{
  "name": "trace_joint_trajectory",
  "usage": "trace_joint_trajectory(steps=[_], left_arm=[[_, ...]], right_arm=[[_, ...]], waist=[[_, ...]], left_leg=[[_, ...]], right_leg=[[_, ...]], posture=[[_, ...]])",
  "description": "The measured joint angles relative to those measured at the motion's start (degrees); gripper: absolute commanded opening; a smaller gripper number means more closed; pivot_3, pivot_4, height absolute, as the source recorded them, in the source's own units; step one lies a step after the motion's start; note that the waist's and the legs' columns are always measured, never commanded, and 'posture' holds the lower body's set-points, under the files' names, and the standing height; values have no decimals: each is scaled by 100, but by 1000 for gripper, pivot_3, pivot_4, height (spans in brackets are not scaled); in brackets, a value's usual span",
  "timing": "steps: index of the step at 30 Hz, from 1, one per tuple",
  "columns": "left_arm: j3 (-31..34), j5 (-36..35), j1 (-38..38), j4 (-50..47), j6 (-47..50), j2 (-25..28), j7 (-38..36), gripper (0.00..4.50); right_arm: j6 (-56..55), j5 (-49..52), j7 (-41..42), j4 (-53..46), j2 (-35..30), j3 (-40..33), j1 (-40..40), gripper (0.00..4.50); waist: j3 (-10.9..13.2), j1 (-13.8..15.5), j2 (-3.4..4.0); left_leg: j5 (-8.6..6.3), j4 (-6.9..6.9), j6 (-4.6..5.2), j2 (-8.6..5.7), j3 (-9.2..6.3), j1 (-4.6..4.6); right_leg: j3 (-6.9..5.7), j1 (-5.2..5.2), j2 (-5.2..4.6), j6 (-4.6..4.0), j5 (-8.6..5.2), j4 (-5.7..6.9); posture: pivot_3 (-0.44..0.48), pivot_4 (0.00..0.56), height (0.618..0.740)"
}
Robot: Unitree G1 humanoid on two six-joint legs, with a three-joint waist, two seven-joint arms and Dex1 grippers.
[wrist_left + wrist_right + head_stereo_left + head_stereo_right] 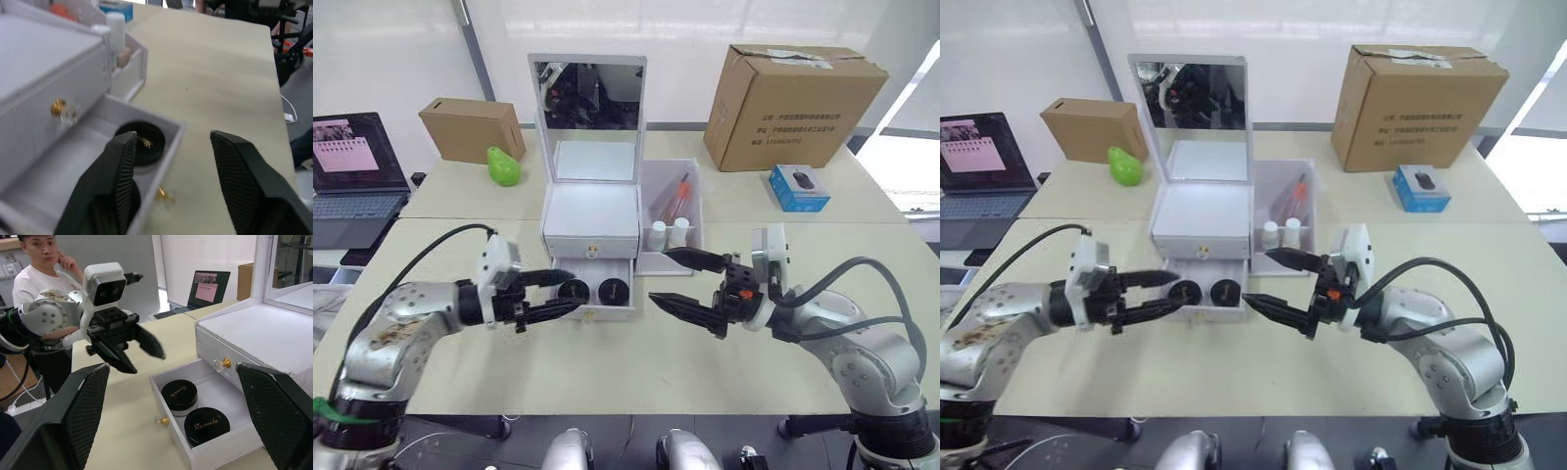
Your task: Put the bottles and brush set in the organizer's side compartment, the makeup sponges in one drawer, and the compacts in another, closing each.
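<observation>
Centrally, on the beige table [724,362]: white organizer [591,220] with upright mirror [588,96], upper drawer shut, lower drawer [597,300] pulled out toward the robot. In that open drawer, side by side: the two black compacts [574,289] [614,290], gold lettering visible on each lid from the right wrist view. In the translucent side compartment [670,211], at the organizer's right: two white-capped bottles [659,233] [679,230] standing upright at the near end, brush set [675,196] lying behind them. Left gripper [560,292] at the drawer's left front corner, fingers moderately parted and empty; one fingertip over the drawer edge above the nearer compact, the other outside the drawer front beside the gold knob [164,194]. Right gripper [670,278] just right of the drawer front, fingers spread wide, holding nothing, tips aimed at the drawer without touching. Further back: two cardboard boxes [791,103] [473,128], laptop [352,171], green pear-shaped object [504,166], small blue box [799,187]. Behind the left arm, in the right wrist view: a person [39,276].
</observation>
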Motion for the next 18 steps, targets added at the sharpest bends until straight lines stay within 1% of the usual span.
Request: trace_joint_trajectory(steps=[4,5,6,8,14,18], left_arm=[[-19,110,179,11,-61,69,-156,370],[-56,214,192,34,-180,100,-180,110],[-110,340,208,82,-289,137,-207,31],[-295,612,157,278,-498,92,-167,31],[-970,1427,-279,859,-1013,-264,32,31],[-1076,1684,-613,1174,-1200,-498,200,31]], right_arm=[[3,-1,80,12,-19,-9,0,4500],[3,-2,101,14,-21,-10,0,4500],[3,-4,110,15,-33,-17,1,4500],[3,-7,108,24,-46,-83,7,4500],[17,-5,87,14,-49,-145,43,4500],[24,-4,36,-23,-78,-175,112,4500]], waist=[[1,52,0],[1,57,1],[1,58,1],[2,66,4],[1,88,3],[1,93,3]], left_leg=[[0,0,0,-1,5,-4],[0,0,0,-2,6,-3],[0,0,0,-2,7,-3],[0,0,0,-2,9,-3],[0,1,0,-3,9,-7],[0,2,0,-3,8,-8]], right_leg=[[-3,-1,-8,-2,0,-4],[-2,-2,-9,-2,0,-4],[-1,-3,-9,-4,-1,-5],[-1,-4,-10,-5,-2,-5],[0,-5,-8,-4,0,-4],[1,-5,-7,-3,0,-3]], posture=[[0,150,740],[0,150,740],[0,150,740],[0,150,740],[0,150,740],[0,150,740]])
